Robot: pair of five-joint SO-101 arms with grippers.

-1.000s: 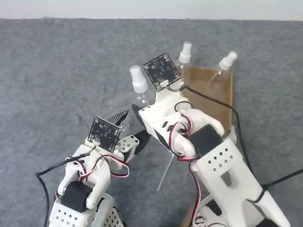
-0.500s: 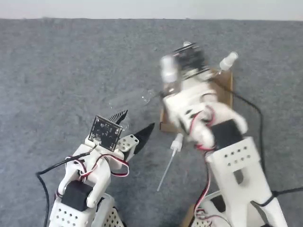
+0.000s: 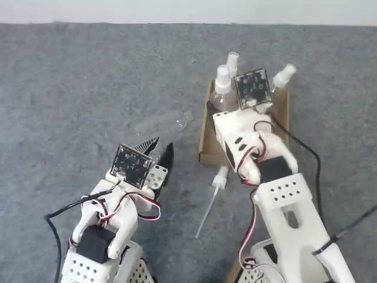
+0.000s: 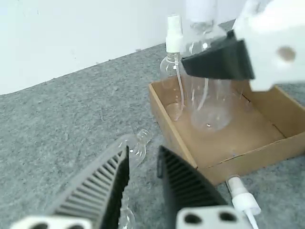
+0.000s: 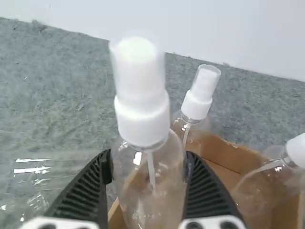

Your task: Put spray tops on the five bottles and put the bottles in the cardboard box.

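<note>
My right gripper point(image 3: 219, 101) is shut on a clear bottle with a white spray top point(image 5: 143, 157), held upright over the left part of the cardboard box point(image 3: 203, 138). Two more topped bottles point(image 3: 232, 61) point(image 3: 284, 75) stand at the box's far end. Two clear bottles without tops lie on the grey mat left of the box. My left gripper point(image 4: 143, 169) hangs just short of the farther one, its fingers a narrow gap apart. A loose spray top with its long tube point(image 3: 217, 181) lies in front of the box.
The grey mat point(image 3: 70, 88) stretches bare to the left and far side. The right arm's body point(image 3: 277, 188) covers the box's near right part. In the left wrist view the right gripper's black finger point(image 4: 219, 59) crosses in front of the held bottle.
The right arm swung right with the topped bottle, from left of the box to over it. My left gripper's jaws closed from wide apart to a narrow gap.
</note>
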